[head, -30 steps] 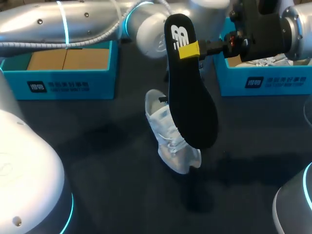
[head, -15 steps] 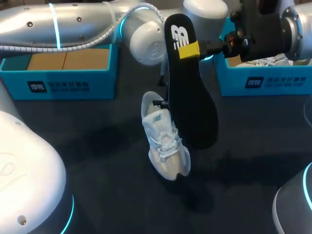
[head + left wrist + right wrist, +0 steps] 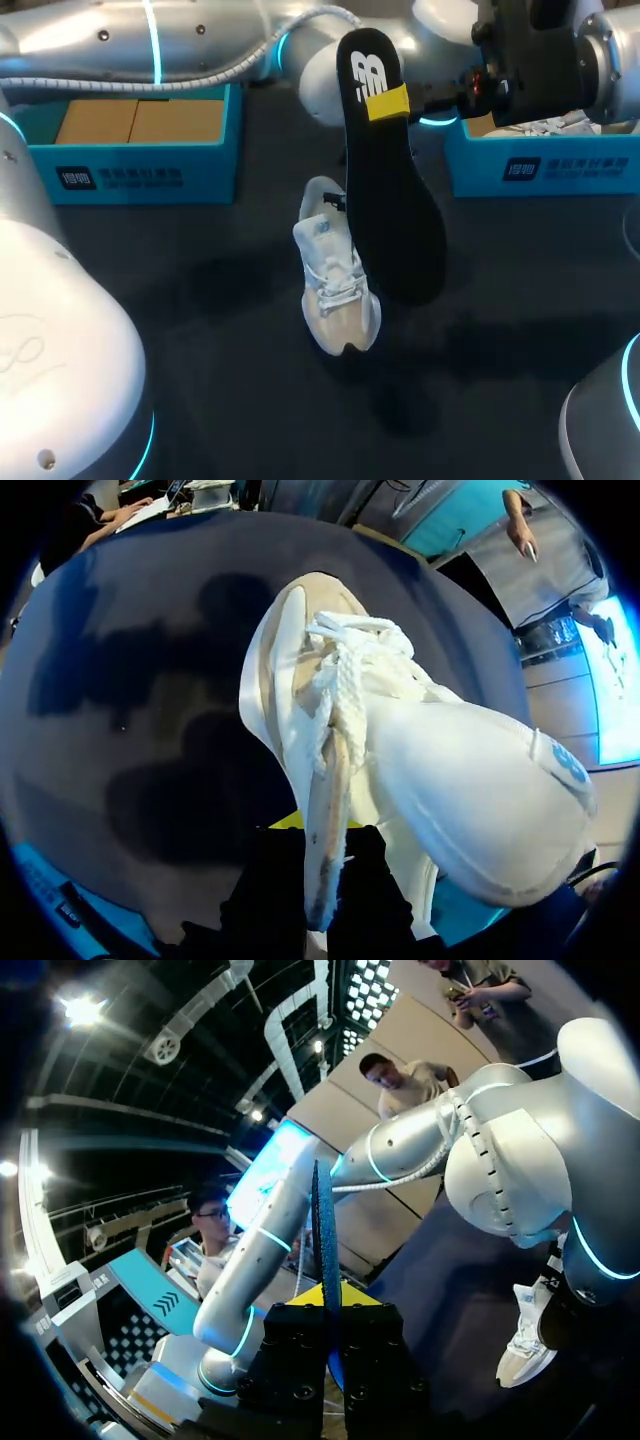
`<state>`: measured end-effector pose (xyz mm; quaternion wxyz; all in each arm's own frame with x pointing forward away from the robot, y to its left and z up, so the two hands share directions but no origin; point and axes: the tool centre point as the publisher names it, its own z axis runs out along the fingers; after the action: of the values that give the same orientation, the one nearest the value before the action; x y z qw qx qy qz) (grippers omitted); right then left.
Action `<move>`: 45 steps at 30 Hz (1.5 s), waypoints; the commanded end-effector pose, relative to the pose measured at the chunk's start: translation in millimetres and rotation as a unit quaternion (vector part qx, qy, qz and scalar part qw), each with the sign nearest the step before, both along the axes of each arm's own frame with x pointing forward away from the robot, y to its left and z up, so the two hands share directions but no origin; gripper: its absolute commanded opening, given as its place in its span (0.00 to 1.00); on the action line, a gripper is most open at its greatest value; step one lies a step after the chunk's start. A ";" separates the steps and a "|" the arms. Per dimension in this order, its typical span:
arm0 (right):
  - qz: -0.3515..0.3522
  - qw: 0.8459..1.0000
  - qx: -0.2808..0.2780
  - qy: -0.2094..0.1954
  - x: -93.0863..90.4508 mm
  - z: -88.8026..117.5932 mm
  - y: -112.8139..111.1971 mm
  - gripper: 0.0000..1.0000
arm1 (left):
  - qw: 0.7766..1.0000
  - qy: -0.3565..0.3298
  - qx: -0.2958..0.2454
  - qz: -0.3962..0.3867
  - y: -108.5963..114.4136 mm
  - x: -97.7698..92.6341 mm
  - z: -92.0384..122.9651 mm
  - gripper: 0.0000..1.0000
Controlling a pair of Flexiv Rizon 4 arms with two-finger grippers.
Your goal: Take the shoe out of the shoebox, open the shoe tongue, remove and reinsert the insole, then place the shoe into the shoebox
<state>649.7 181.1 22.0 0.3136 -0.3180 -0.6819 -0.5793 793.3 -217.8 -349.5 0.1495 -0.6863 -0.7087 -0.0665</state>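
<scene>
Head view shows the shoe [image 3: 335,290] nearest you, toe toward you, held above the table by your left gripper [image 3: 315,880], which is pinched on its collar. Above it, your right gripper [image 3: 388,103] clamps the insole [image 3: 395,210] near its heel end, so it hangs upright. You appear to be at reinsertion, so next line the insole's toe up with the shoe's opening. The shoebox [image 3: 140,150] sits beyond.

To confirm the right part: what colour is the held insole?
Black insole, white logo; clearest in head view.
</scene>
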 end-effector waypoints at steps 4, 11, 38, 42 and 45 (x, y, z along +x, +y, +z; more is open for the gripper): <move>0.000 1.000 -0.002 0.001 1.2 -0.3 2.5 0.00 | 0.999 0.013 0.039 -0.003 -10.9 10.1 -13.6 0.00; 0.000 1.000 -0.002 0.001 1.2 -0.3 2.5 0.00 | 0.999 0.017 0.044 -0.003 -11.3 -2.9 -17.9 0.00; 0.000 1.000 -0.002 0.001 1.2 -0.3 2.5 0.00 | 0.997 0.026 0.068 0.001 0.9 -24.6 -47.9 0.00; 0.000 1.000 -0.002 0.001 1.2 -0.3 2.5 0.00 | 0.997 0.028 0.067 -0.001 0.6 -25.2 -50.0 0.31; 0.000 1.000 -0.002 0.001 1.2 -0.3 2.5 0.00 | 0.998 0.032 0.056 -0.007 1.2 -26.4 -45.7 0.69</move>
<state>649.7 181.1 22.0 0.3136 -0.3180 -0.6819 -0.5792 766.3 -219.8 -398.1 0.2135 -0.6828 -0.6929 -0.0897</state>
